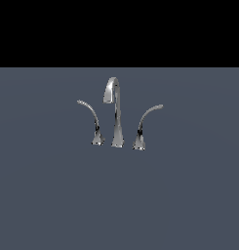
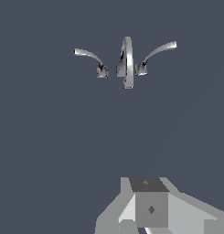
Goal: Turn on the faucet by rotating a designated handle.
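Where the handle (image 1: pixel 90 117) arches out to the exterior view's left from its small flared base, it stands free, just beside the faucet (image 1: pixel 114 111) spout. A mirror lever (image 1: pixel 146 123) sits on the spout's other side. All rest on the grey tabletop (image 1: pixel 189 195). The tool (image 2: pixel 150 208) is well apart from the faucet; fingertips hidden, so cannot tell if apart or together.

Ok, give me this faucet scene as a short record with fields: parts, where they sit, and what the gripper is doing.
surface: plain grey-blue floor
faucet: shiny chrome set, tall hooked gooseneck spout in the middle
handle: thin curved chrome lever arching toward the exterior view's left
other lever: mirror-image chrome lever arching toward that view's right
gripper: only partly seen in the wrist view, apart from the faucet
contact: none
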You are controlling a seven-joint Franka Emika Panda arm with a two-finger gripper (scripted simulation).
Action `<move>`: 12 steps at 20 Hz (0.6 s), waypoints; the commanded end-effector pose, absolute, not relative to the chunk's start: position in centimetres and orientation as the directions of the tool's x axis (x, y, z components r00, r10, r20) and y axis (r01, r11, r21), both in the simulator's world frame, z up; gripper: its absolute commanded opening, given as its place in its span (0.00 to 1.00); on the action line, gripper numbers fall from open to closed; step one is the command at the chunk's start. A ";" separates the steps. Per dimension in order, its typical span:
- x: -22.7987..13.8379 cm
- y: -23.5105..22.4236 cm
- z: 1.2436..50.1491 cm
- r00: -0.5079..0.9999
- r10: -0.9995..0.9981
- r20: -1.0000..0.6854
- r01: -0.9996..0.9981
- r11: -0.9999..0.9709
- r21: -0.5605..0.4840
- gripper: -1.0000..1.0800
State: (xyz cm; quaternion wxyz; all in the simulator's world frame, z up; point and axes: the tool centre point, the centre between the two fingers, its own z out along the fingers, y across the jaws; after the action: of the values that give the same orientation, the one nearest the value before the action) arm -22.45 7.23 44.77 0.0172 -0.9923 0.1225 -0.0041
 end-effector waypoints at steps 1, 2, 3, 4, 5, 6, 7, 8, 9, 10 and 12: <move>-21.7 8.2 43.8 0.955 -0.296 0.002 -0.296 -0.954 -0.035 0.00; -21.4 8.6 43.4 0.948 -0.317 0.002 -0.317 -0.948 -0.035 0.00; -21.1 9.0 43.0 0.941 -0.338 0.001 -0.337 -0.941 -0.035 0.00; -20.8 9.3 42.6 0.934 -0.358 0.001 -0.358 -0.933 -0.034 0.00; -20.5 9.7 42.2 0.926 -0.378 0.000 -0.378 -0.925 -0.034 0.00; -20.1 10.0 41.8 0.917 -0.398 0.000 -0.398 -0.917 -0.034 0.00; -19.8 10.4 41.4 0.909 -0.418 -0.001 -0.417 -0.908 -0.034 0.00; -19.4 10.7 41.0 0.899 -0.437 -0.001 -0.437 -0.899 -0.034 0.00; -19.1 11.1 40.6 0.890 -0.457 -0.002 -0.456 -0.889 -0.034 0.00; -18.7 11.4 40.2 0.880 -0.476 -0.002 -0.476 -0.879 -0.033 0.00; -17.9 12.0 39.4 0.858 -0.513 -0.003 -0.513 -0.858 -0.033 0.00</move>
State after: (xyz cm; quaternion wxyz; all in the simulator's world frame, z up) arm -18.49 11.51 40.03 0.0161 -0.9682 0.2498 -0.0028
